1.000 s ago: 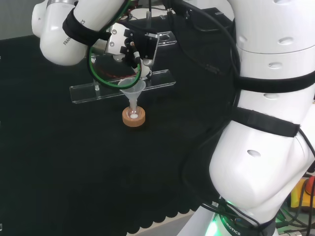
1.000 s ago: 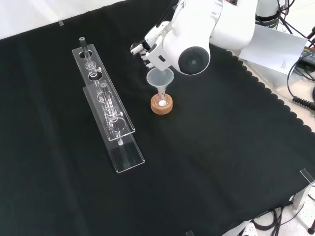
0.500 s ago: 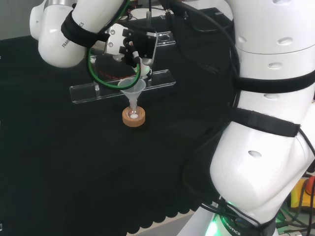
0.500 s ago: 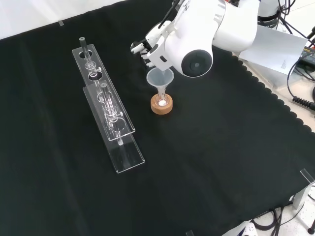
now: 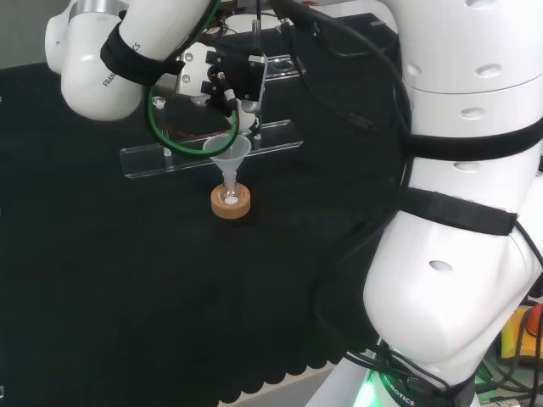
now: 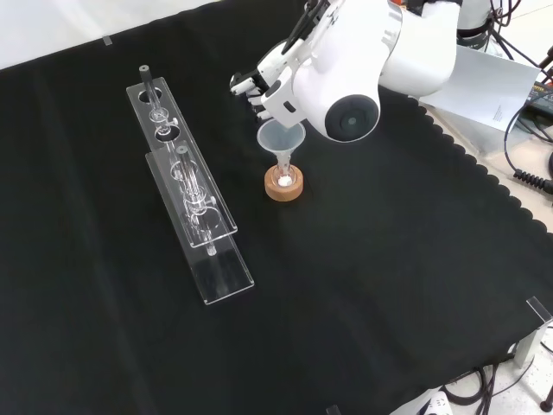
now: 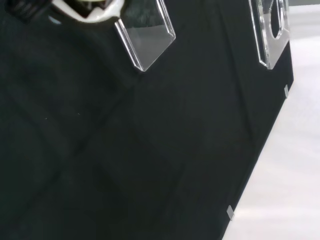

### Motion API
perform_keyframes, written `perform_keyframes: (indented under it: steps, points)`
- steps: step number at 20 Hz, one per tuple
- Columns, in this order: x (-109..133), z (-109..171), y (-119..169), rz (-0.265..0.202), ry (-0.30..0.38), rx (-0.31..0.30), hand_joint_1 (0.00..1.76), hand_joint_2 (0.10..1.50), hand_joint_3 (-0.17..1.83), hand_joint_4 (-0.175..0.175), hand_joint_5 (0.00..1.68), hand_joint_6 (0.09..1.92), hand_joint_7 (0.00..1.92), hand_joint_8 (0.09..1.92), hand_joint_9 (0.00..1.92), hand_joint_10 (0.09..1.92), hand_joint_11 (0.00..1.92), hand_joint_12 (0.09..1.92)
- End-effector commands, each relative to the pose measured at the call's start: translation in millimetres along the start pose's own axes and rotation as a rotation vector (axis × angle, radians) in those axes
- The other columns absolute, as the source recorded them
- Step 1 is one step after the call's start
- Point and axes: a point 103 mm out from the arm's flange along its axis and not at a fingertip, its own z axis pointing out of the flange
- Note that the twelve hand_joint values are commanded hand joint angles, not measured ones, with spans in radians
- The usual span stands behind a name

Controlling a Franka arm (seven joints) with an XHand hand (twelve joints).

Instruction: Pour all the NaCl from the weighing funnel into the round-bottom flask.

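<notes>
The hand (image 5: 225,78) was held just above the mouth of a clear funnel (image 5: 230,153), its dark fingers (image 6: 248,85) curled together; whether anything was pinched between them could not be told, and no weighing funnel could be made out with certainty. The step in hand was judged to be the pouring, or its very end. To do it well, the outlet would best be kept over the middle of the funnel's cone and tilted slowly, so that no salt was spilled onto the black cloth, and the funnel should not be knocked, since it was seated only in the flask's neck. The funnel was seen upright in the neck of a small round-bottom flask (image 6: 282,179), which rested in a cork ring (image 6: 283,188) on the tabletop (image 6: 389,259). A little white powder was visible at the flask's bottom. In the front view, two clear plastic racks (image 6: 192,194) with glass tubes were seen overlapping to the left of the flask.
</notes>
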Motion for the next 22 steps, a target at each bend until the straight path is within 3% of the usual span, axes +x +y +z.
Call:
perform_keyframes:
  steps: [1, 22]
  points:
    - [-1.3, -2.1, 0.7, 0.007, -0.012, -0.003, 1.07, 0.72, 0.73, 0.175, 1.07, 1.06, 0.91, 0.77, 1.03, 0.51, 0.61, 1.19]
    - [1.2, -8.0, 3.1, 0.022, -0.101, 0.025, 1.07, 0.71, 0.73, 0.175, 1.07, 1.05, 0.91, 0.77, 1.03, 0.51, 0.61, 1.19]
